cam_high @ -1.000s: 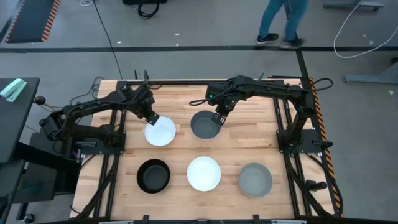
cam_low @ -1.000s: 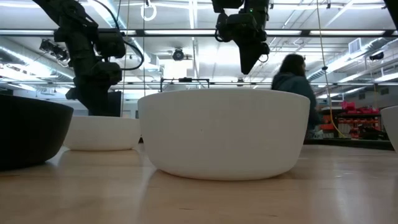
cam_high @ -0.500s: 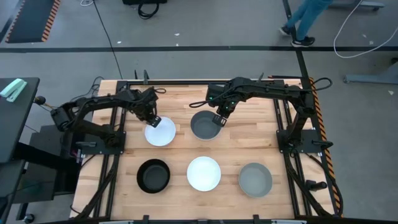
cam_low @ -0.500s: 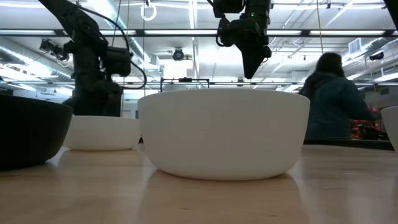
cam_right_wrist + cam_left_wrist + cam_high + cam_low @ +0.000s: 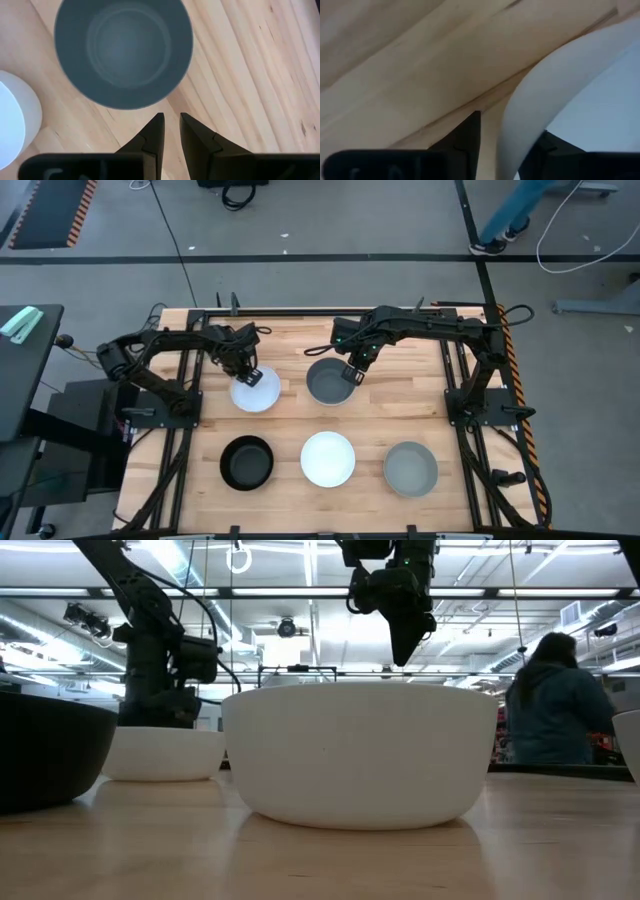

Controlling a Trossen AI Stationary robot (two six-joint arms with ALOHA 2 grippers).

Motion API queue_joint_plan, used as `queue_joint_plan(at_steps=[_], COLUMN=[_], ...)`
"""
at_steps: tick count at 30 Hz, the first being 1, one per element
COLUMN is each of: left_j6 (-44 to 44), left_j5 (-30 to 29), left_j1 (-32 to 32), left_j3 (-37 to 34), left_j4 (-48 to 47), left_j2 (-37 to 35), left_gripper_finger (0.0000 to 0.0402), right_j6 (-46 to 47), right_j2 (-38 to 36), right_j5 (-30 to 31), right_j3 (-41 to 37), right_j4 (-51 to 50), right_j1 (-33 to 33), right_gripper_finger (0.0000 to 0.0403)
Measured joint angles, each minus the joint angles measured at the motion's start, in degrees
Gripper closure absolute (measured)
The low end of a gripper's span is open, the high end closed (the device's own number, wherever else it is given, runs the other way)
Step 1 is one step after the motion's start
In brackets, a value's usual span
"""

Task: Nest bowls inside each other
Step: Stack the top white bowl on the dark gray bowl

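The left claw is straddling the far rim of a white bowl, fingers apart either side; a firm, level pinch should precede lifting. Beside it, the right claw, fingers narrowly parted and empty, is hovering over the dark grey bowl.

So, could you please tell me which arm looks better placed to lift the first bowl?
Left, probably: the left pincer straddles the white bowl's rim, while the right pincer hangs above the dark grey bowl, touching nothing.
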Motion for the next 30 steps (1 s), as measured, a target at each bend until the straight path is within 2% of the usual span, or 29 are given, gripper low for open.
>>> queue_joint_plan(at_steps=[10,16,19,30], left_j6=[2.9,3.0,3.2,1.8], left_j5=[1.0,0.3,0.3,-0.5], left_j1=[0.1,0.1,0.1,-3.0], left_j3=[0.1,0.1,0.6,12.7], left_j4=[0.2,0.2,-0.6,-13.2], left_j2=[-0.2,-0.2,-0.2,-0.1], left_gripper_finger=[0.0391,0.0378,0.0389,0.0393], right_j6=[-0.1,-0.2,-1.6,-5.0], right_j2=[0.0,0.0,0.0,-0.5], right_j5=[0.0,0.0,0.0,0.0], right_j3=[0.0,0.0,0.0,0.0], right_j4=[0.0,0.0,0.0,0.1], right_j1=[0.0,0.2,0.8,6.8], right_gripper_finger=[0.0334,0.0334,0.0334,0.0334])
